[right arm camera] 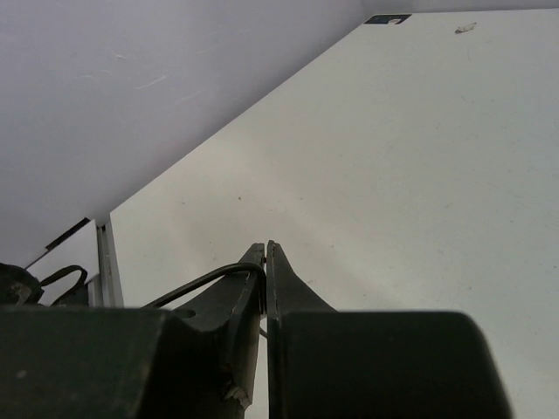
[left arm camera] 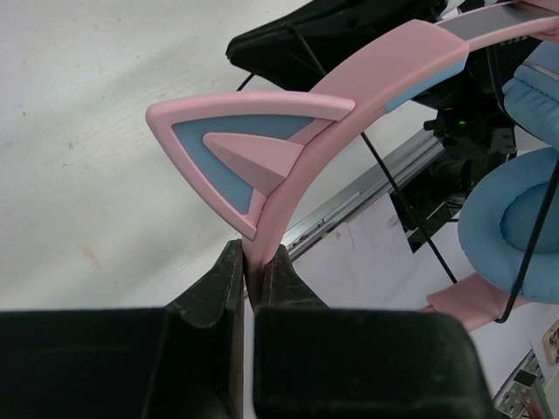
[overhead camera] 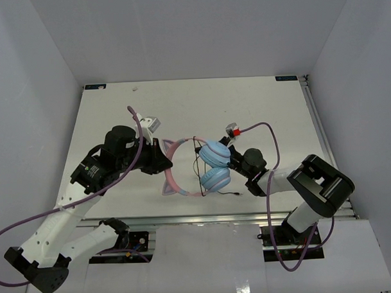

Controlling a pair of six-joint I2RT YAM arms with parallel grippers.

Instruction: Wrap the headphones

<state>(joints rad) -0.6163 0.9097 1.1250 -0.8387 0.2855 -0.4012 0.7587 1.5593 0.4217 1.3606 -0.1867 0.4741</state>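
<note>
The headphones are held up in the middle of the top view, with a pink cat-eared headband [overhead camera: 171, 175] and two light blue ear cups [overhead camera: 214, 153]. My left gripper [overhead camera: 162, 162] is shut on the headband just below a cat ear [left arm camera: 236, 144], and the pink band is pinched between the jaws [left arm camera: 259, 258]. The thin black cord [overhead camera: 197, 164] runs across the headband's opening, and its free end lies on the table [overhead camera: 234, 195]. My right gripper [overhead camera: 232, 163] sits right beside the cups and is shut on the cord [right arm camera: 199, 283] at its fingertips [right arm camera: 265, 253].
The white table [overhead camera: 258, 106] ends in a metal rail at the near edge [overhead camera: 185, 217]. White walls close in the back and both sides. Thick purple robot cables [overhead camera: 265, 128] loop over both arms. A small speck lies at the far left [overhead camera: 135, 88].
</note>
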